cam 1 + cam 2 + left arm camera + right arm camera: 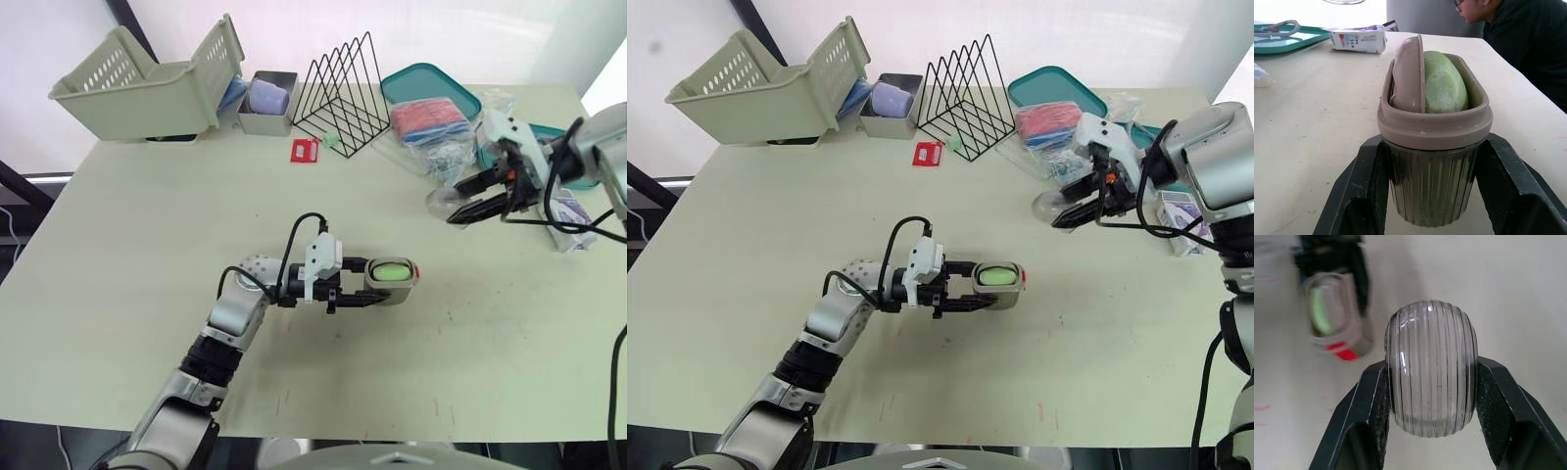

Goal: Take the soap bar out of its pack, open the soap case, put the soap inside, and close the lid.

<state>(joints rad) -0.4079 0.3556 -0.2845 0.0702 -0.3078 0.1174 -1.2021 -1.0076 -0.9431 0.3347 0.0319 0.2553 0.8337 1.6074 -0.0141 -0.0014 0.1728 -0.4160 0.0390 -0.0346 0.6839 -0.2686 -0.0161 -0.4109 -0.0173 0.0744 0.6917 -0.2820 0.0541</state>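
Soap bar point(1444, 83) is seated in the open case point(1435, 129), clamped just above the surface point(147, 245) by the left end effector point(1432, 166). The clear lid point(1432, 367), grasped by the right end effector point(458, 203), should be squared over the rim before being pressed down.

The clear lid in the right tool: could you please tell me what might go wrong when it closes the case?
1. The soap and a brown insert stand on edge, rising above the rim of the case, so the lid may not seat.
2. The right tool pinches the rounded lid by its sides only; pressing down could make it slip or tilt.
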